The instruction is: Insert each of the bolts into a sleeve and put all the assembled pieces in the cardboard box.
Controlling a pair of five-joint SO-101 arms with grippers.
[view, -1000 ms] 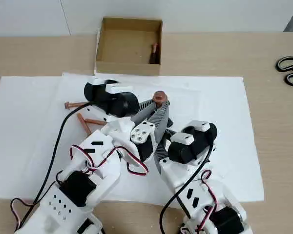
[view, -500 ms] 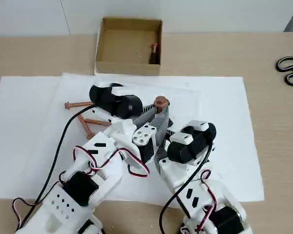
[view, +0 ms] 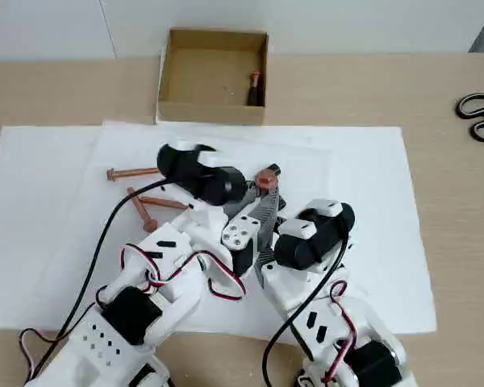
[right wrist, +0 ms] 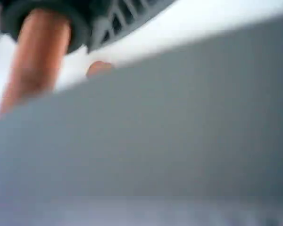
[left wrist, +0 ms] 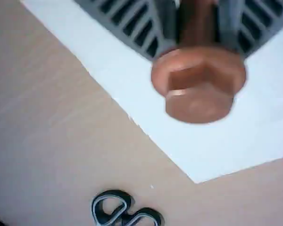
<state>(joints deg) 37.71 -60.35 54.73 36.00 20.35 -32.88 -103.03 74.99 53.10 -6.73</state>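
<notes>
A copper bolt (view: 266, 179) with a hexagonal head (left wrist: 198, 84) is gripped by its shank in my left gripper (view: 260, 196), just above the white paper. In the right wrist view its shank (right wrist: 35, 61) passes through a dark sleeve (right wrist: 42, 21). My right gripper (view: 266, 216) comes in from the near side and meets the left gripper at the bolt. Three loose bolts (view: 133, 172) (view: 141, 211) (view: 165, 201) lie on the paper beside the left arm. The cardboard box (view: 177, 76) at the back holds one assembled piece (view: 255, 87).
White paper (view: 371, 185) covers the middle of the wooden table. Black scissors (view: 480, 117) lie at the far right edge and also show as scissors (left wrist: 122, 214) in the left wrist view. Both arms crowd the front centre.
The left arm has swung right and toward the front. The bolt head has come down and back toward the arms, tilting over. The right arm has barely moved.
</notes>
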